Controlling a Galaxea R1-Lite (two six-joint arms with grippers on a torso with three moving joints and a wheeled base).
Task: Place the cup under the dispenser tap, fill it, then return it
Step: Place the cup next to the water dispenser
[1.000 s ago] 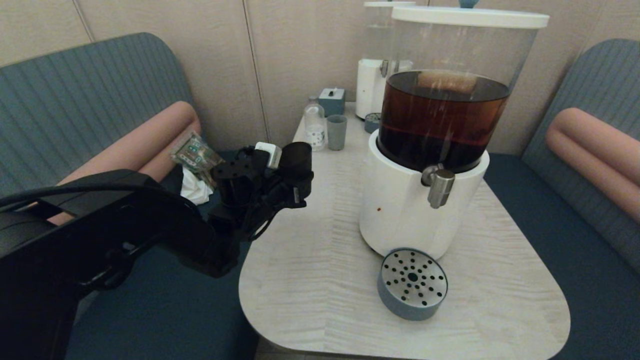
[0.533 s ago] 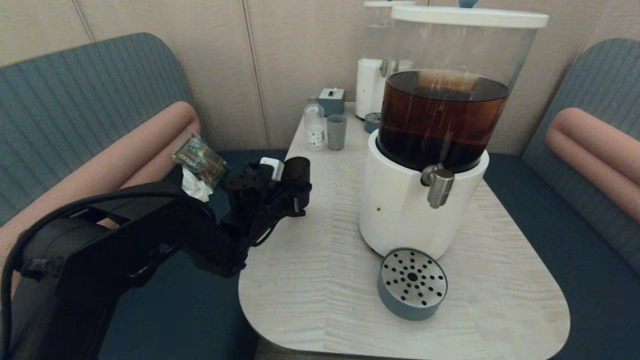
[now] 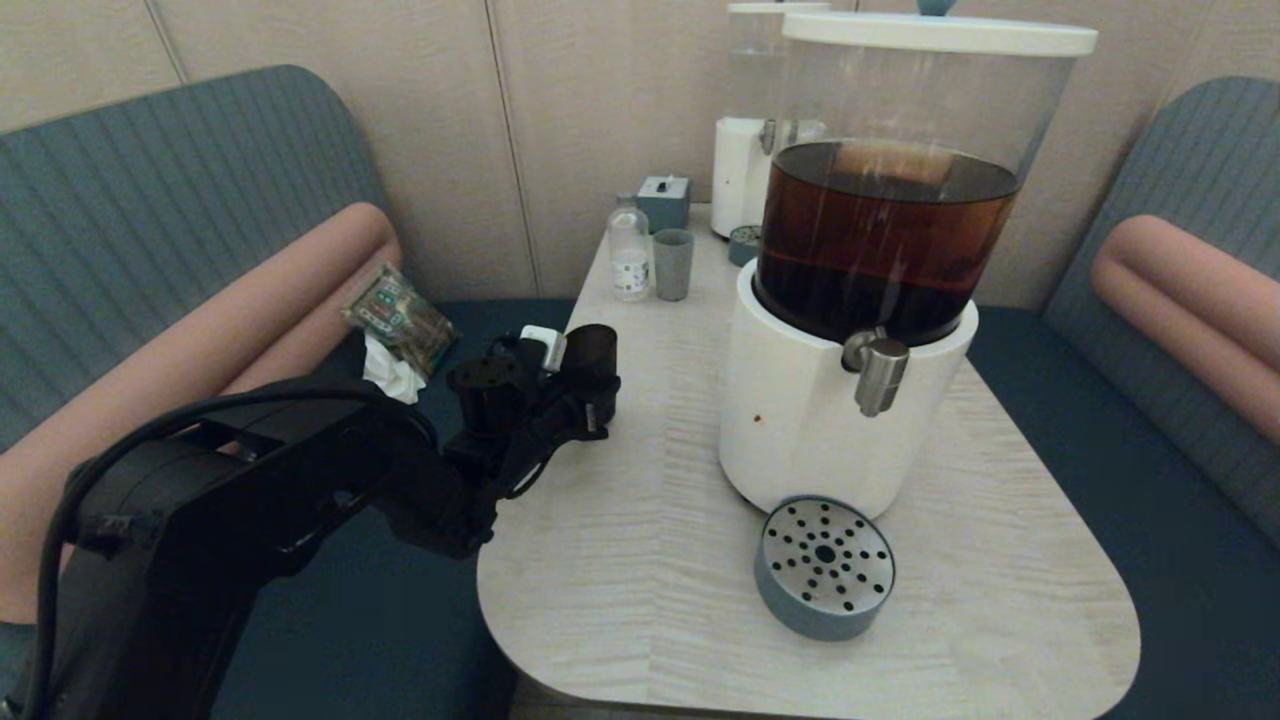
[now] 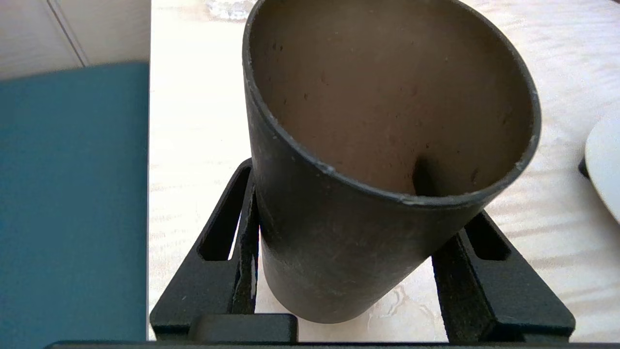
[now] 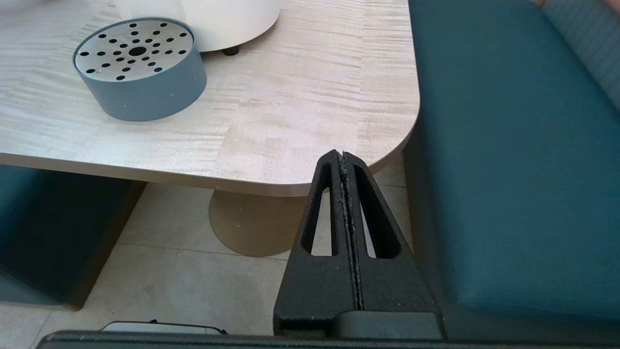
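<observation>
Roughly at the outset or the close, and these views cannot settle which. Pale wood-grain table (image 3: 640, 560) carries the large clear-tank, white-based dispenser (image 3: 800, 420) of dark brown liquid; its short brushed-steel tap (image 3: 882, 375) stands well apart from the fingers, off to the right, on the dispenser's near face. Round grey drip tray with perforated metal top (image 3: 824, 568) sits empty beneath the tap. Matte black tapered cup (image 4: 368, 160) is clamped between the left gripper (image 4: 346, 271) fingers near the table's left edge, inside looking dry. Judgement: filling not done; carrying to the tap, filling and return remain. Right gripper (image 5: 345, 213) parked below the table corner, fingers pressed together.
</observation>
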